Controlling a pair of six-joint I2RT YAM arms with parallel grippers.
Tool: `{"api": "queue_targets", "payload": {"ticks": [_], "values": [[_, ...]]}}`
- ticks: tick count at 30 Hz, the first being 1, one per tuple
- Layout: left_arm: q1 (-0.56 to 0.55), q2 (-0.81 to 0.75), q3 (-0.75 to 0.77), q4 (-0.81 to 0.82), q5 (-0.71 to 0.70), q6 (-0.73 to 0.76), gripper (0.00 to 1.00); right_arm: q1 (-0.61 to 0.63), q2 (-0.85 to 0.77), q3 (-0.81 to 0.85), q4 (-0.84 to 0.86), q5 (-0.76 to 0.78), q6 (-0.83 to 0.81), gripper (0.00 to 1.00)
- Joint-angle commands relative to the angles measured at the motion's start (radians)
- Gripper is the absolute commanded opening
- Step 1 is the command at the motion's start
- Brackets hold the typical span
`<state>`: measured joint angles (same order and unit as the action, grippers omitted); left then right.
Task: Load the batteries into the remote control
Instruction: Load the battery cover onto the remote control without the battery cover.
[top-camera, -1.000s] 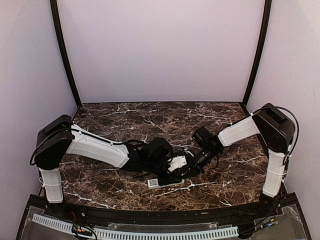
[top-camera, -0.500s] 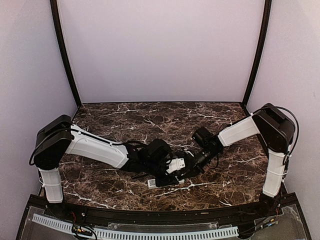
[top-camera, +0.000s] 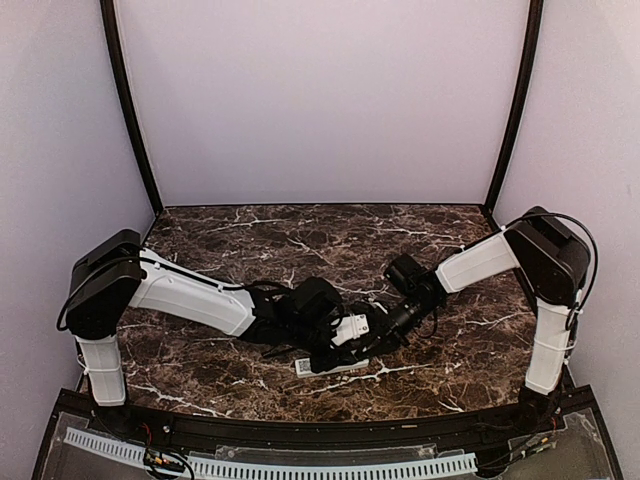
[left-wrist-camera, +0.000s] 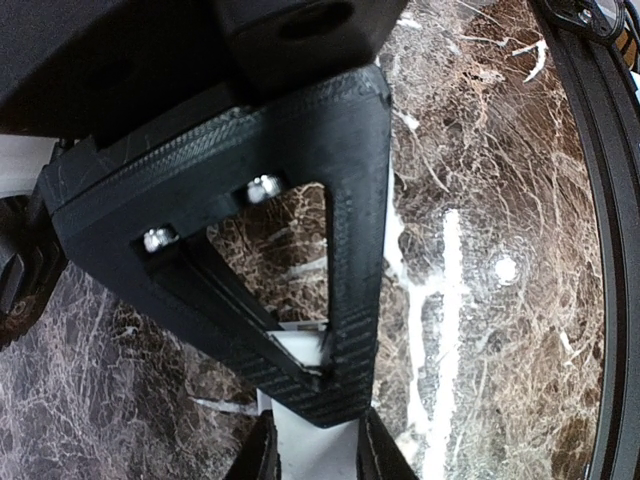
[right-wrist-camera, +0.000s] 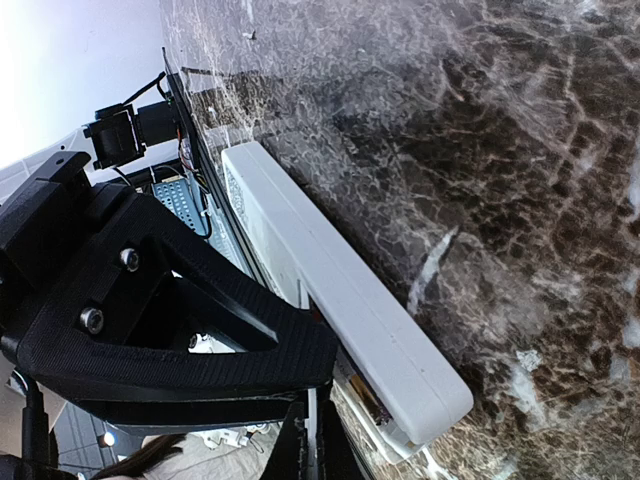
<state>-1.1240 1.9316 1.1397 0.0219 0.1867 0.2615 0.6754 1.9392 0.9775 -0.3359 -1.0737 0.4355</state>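
Observation:
The remote control (top-camera: 342, 366), a slim white bar, lies near the table's front edge under both wrists. In the left wrist view my left gripper (left-wrist-camera: 318, 462) has its two dark fingers pressed against the sides of the remote control (left-wrist-camera: 300, 352). From above, that left gripper (top-camera: 347, 336) sits low over the bar. My right gripper (top-camera: 376, 334) meets it from the right. Its fingers (right-wrist-camera: 297, 452) are shut together beside the remote control (right-wrist-camera: 340, 290), whose near end shows an open recess. No batteries can be made out.
The dark marble table (top-camera: 240, 230) is walled at the back and on both sides. A black rail (top-camera: 320, 432) runs along the front edge, with a white perforated strip (top-camera: 270, 466) below it. Both forearms cross the middle of the table.
My left gripper's jaws have closed in onto the remote, and the wrist has shifted slightly left. The right arm has stayed still.

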Motion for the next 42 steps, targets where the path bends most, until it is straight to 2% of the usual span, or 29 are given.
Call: {"api": "queue_targets", "payload": {"ticks": [1, 3, 10, 20, 28, 42], "values": [[-0.005, -0.017, -0.025, -0.086, 0.006, 0.021, 0.04, 0.003, 0.0, 0.001, 0.041, 0.081, 0.008, 0.0], [-0.004, -0.017, -0.027, -0.098, 0.009, 0.02, 0.0, 0.004, -0.008, 0.005, 0.037, 0.085, 0.007, 0.03], [-0.005, -0.017, -0.041, -0.109, 0.013, 0.014, 0.0, 0.003, -0.032, 0.038, -0.023, 0.111, -0.019, 0.15], [-0.005, -0.018, -0.053, -0.125, 0.003, 0.009, 0.0, -0.024, -0.077, 0.076, -0.146, 0.175, -0.083, 0.22], [-0.005, -0.016, -0.06, -0.121, 0.002, 0.002, 0.0, -0.033, -0.134, 0.076, -0.231, 0.254, -0.11, 0.22], [-0.005, -0.007, -0.054, -0.126, 0.002, -0.004, 0.0, 0.014, -0.155, -0.005, -0.113, 0.245, -0.016, 0.14]]}}
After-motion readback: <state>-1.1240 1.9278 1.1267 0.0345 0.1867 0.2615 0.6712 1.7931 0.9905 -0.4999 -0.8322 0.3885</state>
